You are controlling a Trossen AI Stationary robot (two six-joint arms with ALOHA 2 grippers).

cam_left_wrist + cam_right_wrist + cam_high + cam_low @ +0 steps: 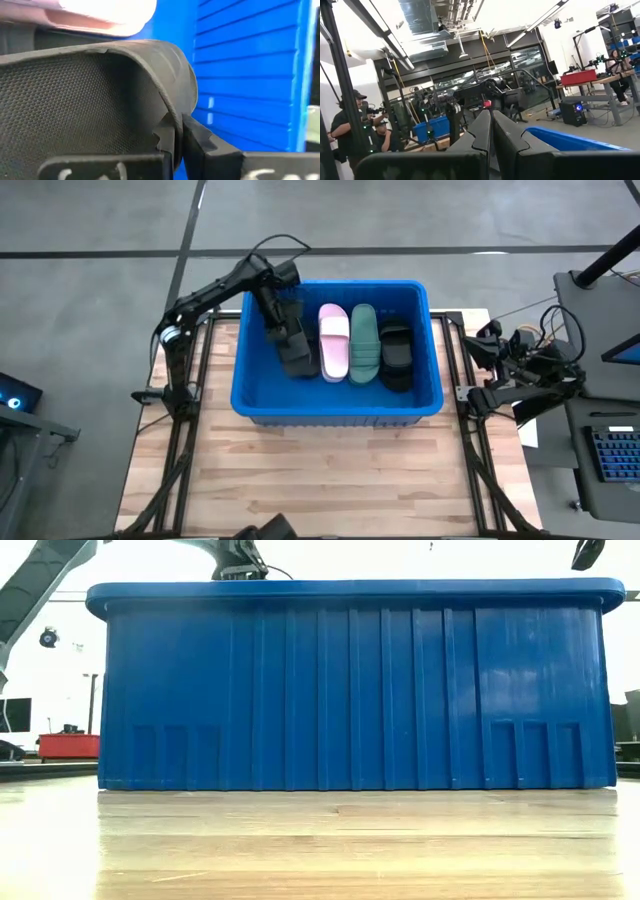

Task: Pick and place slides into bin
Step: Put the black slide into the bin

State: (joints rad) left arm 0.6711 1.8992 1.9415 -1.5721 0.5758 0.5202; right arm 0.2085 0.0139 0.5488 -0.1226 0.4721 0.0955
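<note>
From above, the blue bin [337, 405] sits in the middle of the wooden table [330, 480], its long side running left to right. Inside it four sandals lie side by side: a black sandal [296, 352] at the left, then a pale pink sandal [333, 340], a dark green sandal [364, 342] and another black sandal [397, 355] at the right. The left arm reaches from the table's far left corner down into the bin, and the left gripper [290, 340] is on the leftmost black sandal. The right arm is folded up off the table's right edge, with the right gripper [490, 332] well apart from the bin.

From table height, the bin's ribbed near wall [350, 690] fills nearly the whole width, standing flat on the table top [320, 840]. The sandals are hidden behind it. Part of the left arm shows above the rim at the far left.

From the left wrist, the left gripper's fingers [192, 137] are pinched on the thin edge of the black sandal's strap [90, 95]. The pink sandal [100, 12] lies just beside it, and the bin's ribbed inner wall [245, 75] stands close behind.

From the right wrist, the right gripper [491, 131] has its fingers pressed together on nothing, raised above the bin's rim [570, 140]. In the room beyond, people [347, 130] stand at the left.
</note>
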